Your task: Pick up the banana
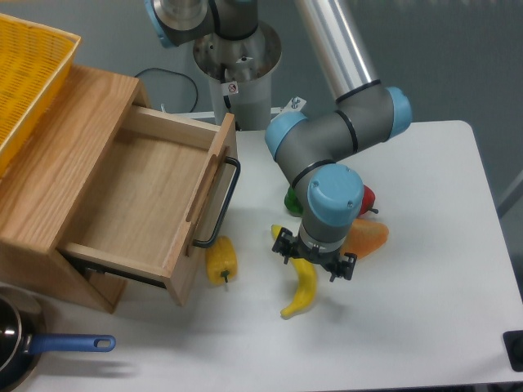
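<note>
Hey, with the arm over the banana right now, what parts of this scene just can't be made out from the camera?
- Banana near its upper end: covered by the gripper; its middle and lower end show.
- Gripper: exactly how high the fingers are above the banana cannot be told.
- Green pepper and red pepper: mostly behind the arm.
- Pan: cut off by the lower-left edge.
- Yellow basket: cut off by the left edge.

The jaws are still above the banana lying on the counter. Left of the jaws lies a pepper, with the open drawer beyond it. Just right of them lies a wedge piece; two more peppers sit behind.
</note>
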`<state>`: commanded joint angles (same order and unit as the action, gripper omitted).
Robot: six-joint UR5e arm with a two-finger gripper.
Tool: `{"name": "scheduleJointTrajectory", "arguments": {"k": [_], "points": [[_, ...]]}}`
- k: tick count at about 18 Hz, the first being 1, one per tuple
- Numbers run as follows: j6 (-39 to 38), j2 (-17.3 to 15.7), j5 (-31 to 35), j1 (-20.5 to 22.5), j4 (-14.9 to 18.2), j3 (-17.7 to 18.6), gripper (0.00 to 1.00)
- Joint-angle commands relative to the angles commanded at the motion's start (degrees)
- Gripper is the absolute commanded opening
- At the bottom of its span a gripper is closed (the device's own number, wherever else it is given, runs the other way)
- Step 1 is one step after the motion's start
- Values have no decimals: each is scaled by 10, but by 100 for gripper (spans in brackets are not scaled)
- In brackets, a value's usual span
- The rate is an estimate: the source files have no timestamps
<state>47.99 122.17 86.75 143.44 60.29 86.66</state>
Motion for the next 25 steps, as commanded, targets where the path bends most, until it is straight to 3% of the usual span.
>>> {"name": "scheduleJointTrajectory", "arguments": {"k": [7,12,25], "points": [[1,20,2,-8,-18,-11,100],[1,32,54,-19,-23,-11,100],[1,33,59,-19,-25,-4,100]]}}
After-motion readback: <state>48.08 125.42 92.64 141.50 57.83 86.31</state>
